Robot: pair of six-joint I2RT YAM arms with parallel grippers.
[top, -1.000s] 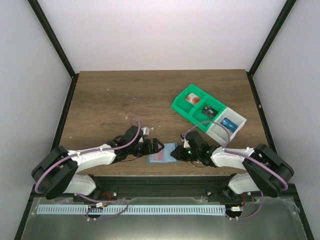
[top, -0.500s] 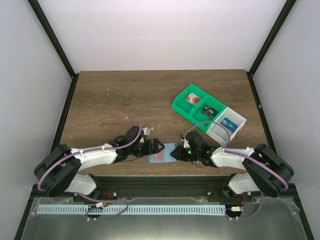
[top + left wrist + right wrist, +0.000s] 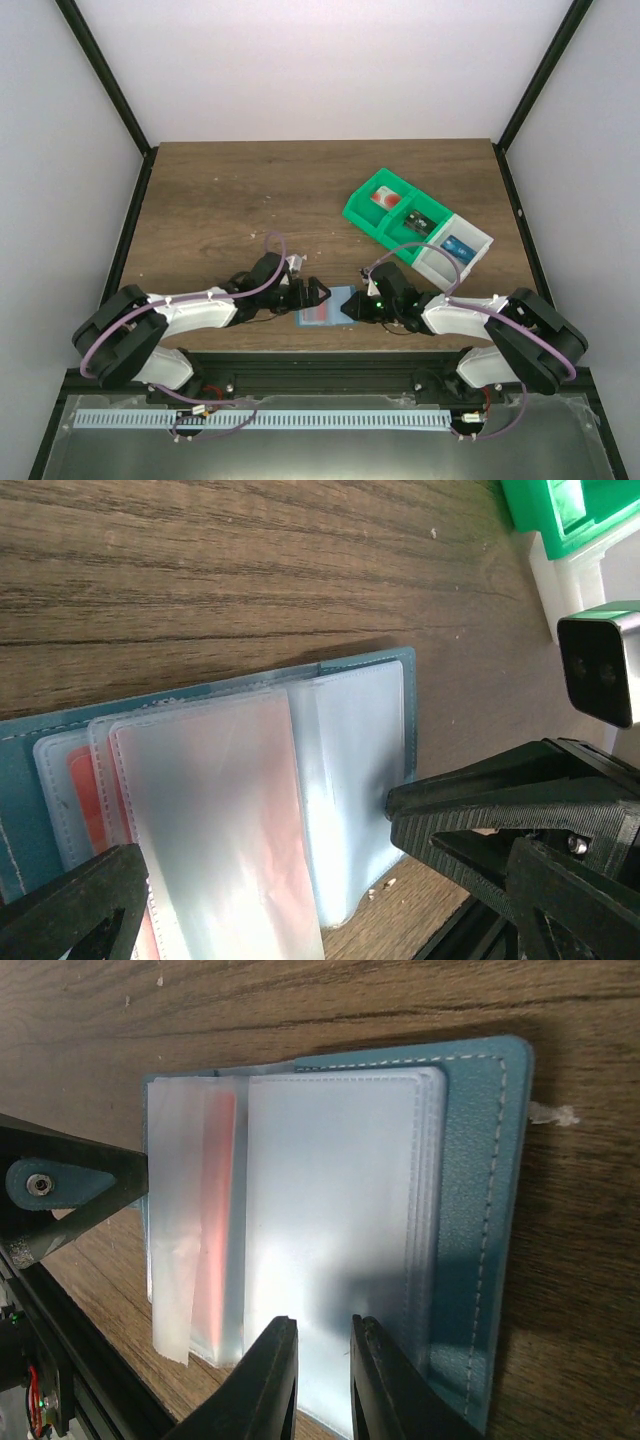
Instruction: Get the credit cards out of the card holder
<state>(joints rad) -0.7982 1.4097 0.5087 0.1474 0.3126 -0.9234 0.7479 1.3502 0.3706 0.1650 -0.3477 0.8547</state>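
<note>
The teal card holder (image 3: 322,307) lies open on the table near the front edge, between my two grippers. Its clear sleeves (image 3: 330,1210) are fanned out. A red-tinted credit card (image 3: 82,798) shows through the sleeves (image 3: 215,820) and is still inside one (image 3: 218,1170). My left gripper (image 3: 325,865) straddles the holder with jaws wide open and nothing between them (image 3: 313,293). My right gripper (image 3: 322,1365) rests over the near end of a clear sleeve. Its jaws are a narrow gap apart, and I see nothing pinched (image 3: 352,306).
A green bin (image 3: 388,213) joined to a white bin (image 3: 470,240) stands at the right rear, with cards in its compartments. The right gripper's fingers (image 3: 450,802) point at the holder's edge. A left finger (image 3: 70,1192) sits beside the sleeves.
My left arm has crept slightly to the right, toward the card holder. The right arm and the holder have not visibly moved.
</note>
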